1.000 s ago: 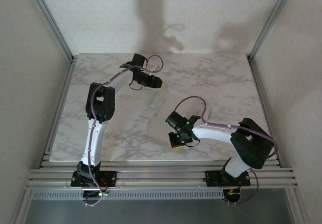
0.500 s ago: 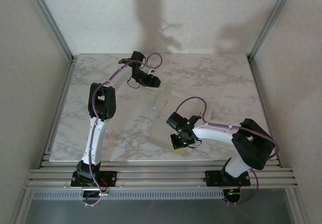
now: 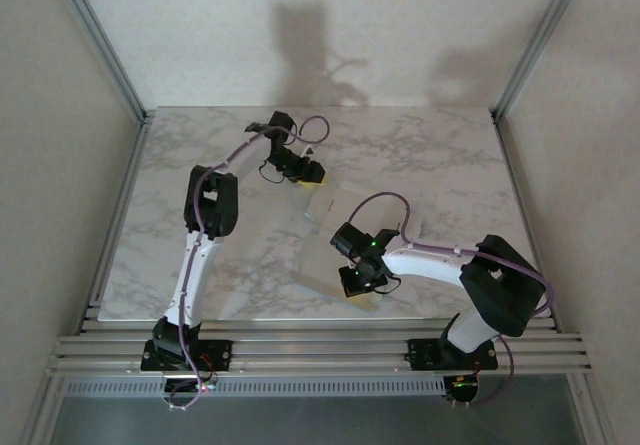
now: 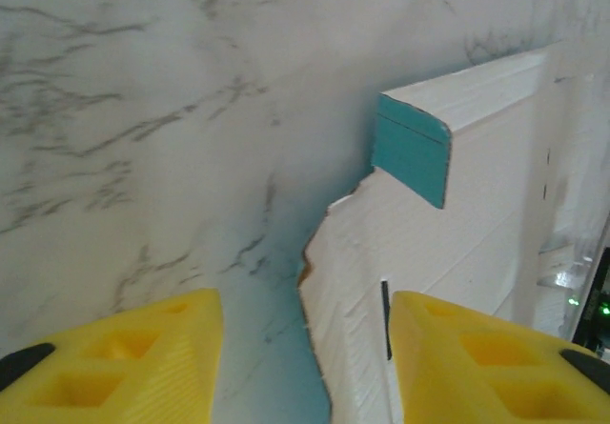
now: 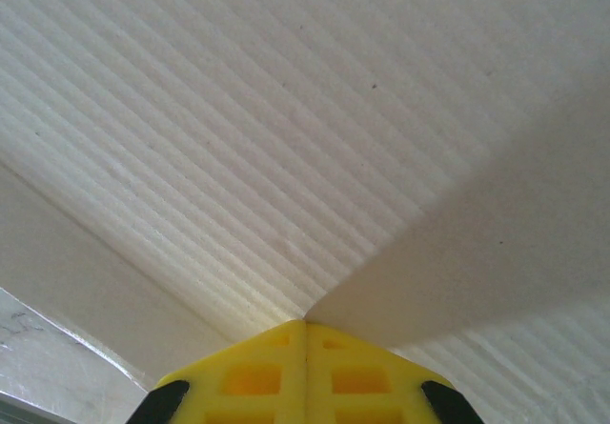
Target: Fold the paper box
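— We saw a marble table between pale walls, didn't we?
— We did. Grey posts stood at its back corners, and shadows fell across the far one.

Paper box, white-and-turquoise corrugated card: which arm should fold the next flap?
Probably left: the left tool is open astride the paper box edge, beside the raised turquoise tab; the right tool is shut.

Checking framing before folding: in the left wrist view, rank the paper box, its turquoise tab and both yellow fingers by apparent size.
1. paper box
2. yellow fingers: alike, and closeness to the camera inflates them
3. turquoise tab
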